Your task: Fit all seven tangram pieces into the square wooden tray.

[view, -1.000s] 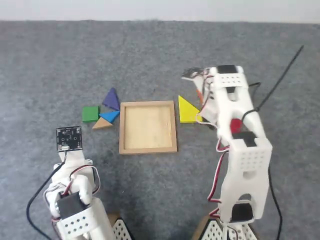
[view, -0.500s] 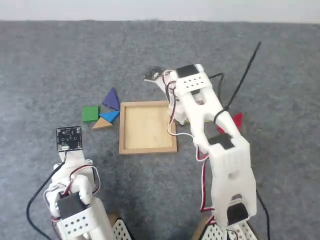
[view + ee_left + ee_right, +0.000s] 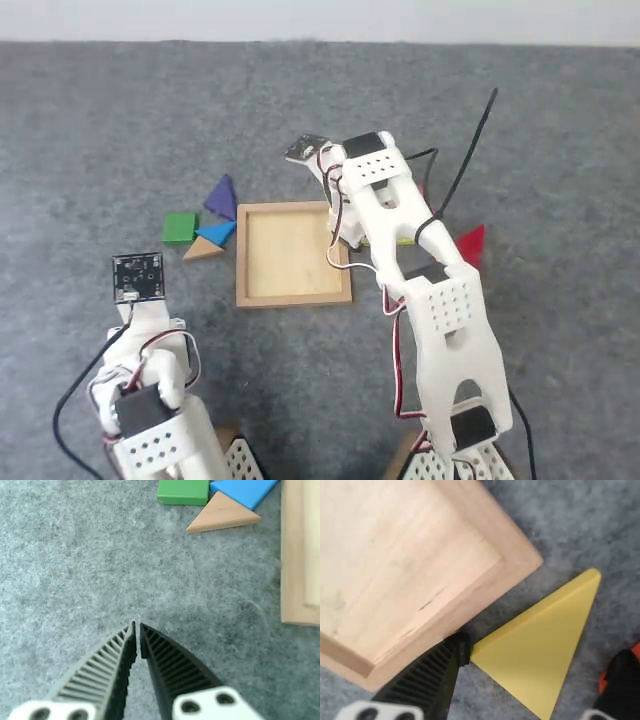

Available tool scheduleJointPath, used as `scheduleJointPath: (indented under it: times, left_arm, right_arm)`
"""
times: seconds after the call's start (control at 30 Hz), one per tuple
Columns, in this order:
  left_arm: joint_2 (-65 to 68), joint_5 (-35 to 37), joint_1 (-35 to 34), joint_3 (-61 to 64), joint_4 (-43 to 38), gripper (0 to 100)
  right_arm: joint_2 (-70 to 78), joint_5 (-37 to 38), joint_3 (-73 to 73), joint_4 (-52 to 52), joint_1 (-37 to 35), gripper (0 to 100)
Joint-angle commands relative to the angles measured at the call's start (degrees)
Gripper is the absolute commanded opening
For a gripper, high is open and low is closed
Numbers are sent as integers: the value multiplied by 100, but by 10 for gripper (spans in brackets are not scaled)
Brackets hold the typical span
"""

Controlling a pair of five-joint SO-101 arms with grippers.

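Observation:
The square wooden tray (image 3: pixel 293 253) lies mid-table with nothing in it. My right arm (image 3: pixel 380 200) hangs over the tray's right rim. In the right wrist view my right gripper (image 3: pixel 535 677) is open and straddles the yellow triangle (image 3: pixel 540 652). One finger (image 3: pixel 445 667) touches that triangle's corner beside the tray's outer wall (image 3: pixel 485 592). A sliver of yellow (image 3: pixel 405 240) peeks out from under the arm. A red triangle (image 3: pixel 470 245) lies right of the arm. My left gripper (image 3: pixel 137 627) is shut on nothing over bare carpet near the table's front.
Left of the tray lie a green square (image 3: pixel 181 228), a purple triangle (image 3: pixel 223 196), a blue triangle (image 3: pixel 218 232) and a tan triangle (image 3: pixel 203 249). Grey carpet covers the table. A black cable (image 3: pixel 470 150) arcs up from the right arm.
My right arm has swung left from beyond the yellow triangle to the tray's right rim, covering the yellow piece and uncovering the red triangle. The left arm has stayed put.

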Motion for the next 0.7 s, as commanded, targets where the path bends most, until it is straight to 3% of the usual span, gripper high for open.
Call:
scheduleJointPath:
  times: [0.0,0.67]
  left_arm:
    - [-105,-9,-44,-66,18,14]
    - [-105,-9,-44,-66,18,14]
  right_arm:
    - [136,-88,-501,4,-13,427]
    - [242,-35,-484,101,57,427]
